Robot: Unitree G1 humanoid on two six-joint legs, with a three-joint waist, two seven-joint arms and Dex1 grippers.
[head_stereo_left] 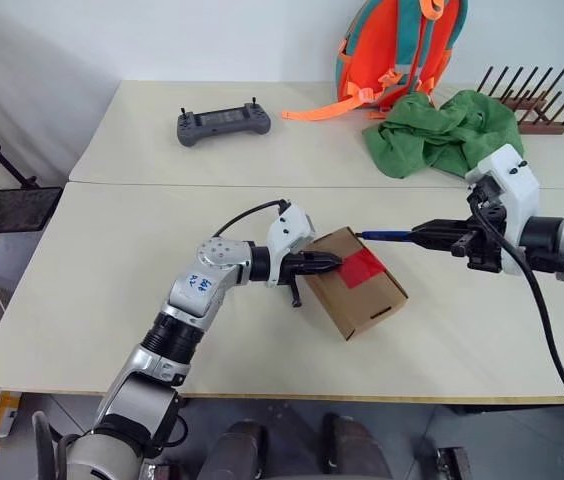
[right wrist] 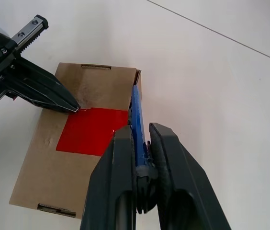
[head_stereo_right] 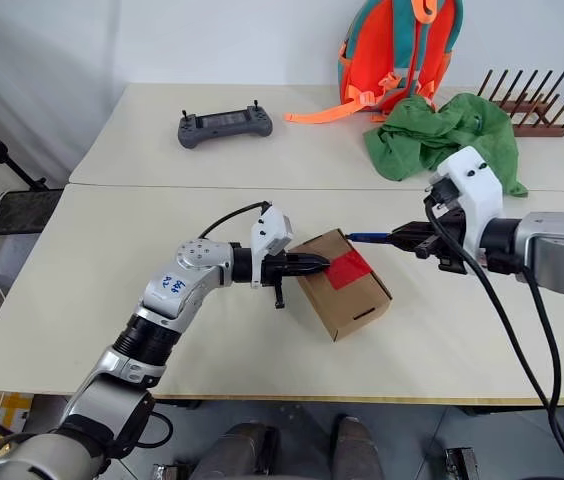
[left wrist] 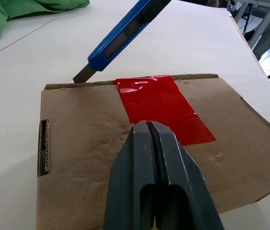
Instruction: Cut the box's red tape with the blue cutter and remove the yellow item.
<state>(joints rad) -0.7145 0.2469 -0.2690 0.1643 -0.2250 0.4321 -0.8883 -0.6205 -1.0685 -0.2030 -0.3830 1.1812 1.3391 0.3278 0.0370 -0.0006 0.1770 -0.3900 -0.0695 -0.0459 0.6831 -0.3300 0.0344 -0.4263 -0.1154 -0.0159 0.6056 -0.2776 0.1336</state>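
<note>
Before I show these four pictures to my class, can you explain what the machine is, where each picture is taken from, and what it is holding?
It is a humanoid robot with two arms at a pale table. Two pictures come from cameras in its head, looking down; the other two sit on its wrists, looking along the fingers. The left hand, fingers shut, presses on a brown cardboard box beside its red tape. The right hand grips a blue cutter whose blade tip sits at the box's edge next to the tape. Further back lie a grey game controller, a green cloth, an orange backpack and a wooden rack.
</note>
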